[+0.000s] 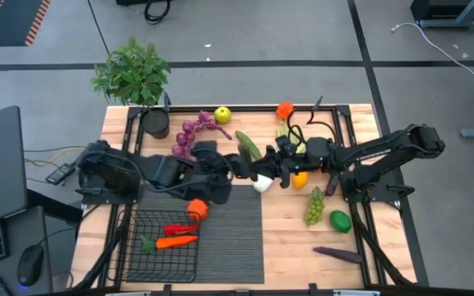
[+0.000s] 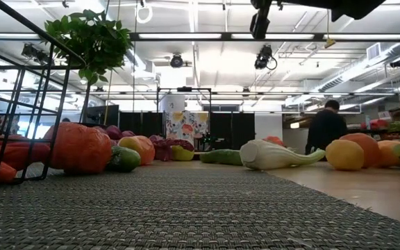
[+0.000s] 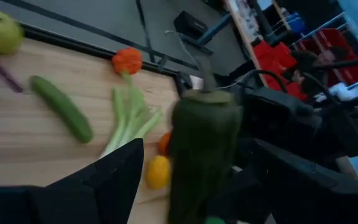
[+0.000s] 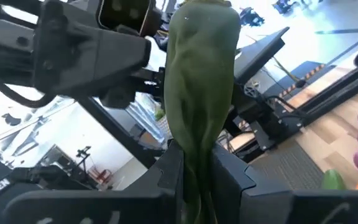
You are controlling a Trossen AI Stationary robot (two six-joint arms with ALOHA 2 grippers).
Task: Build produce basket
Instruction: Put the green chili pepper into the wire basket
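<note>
Handover mid-frame in the high view: right gripper (image 4: 194, 180) clamps a green pepper (image 4: 201, 93) upright so the left gripper (image 3: 185, 186), fingers spread around it, can carry it to the basket (image 1: 134, 247) at lower left.

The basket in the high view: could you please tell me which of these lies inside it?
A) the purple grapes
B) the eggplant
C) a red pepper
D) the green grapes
C: a red pepper lies on the mesh of the basket, while the purple grapes, the eggplant and the green grapes all lie outside it on the wooden table.
</note>
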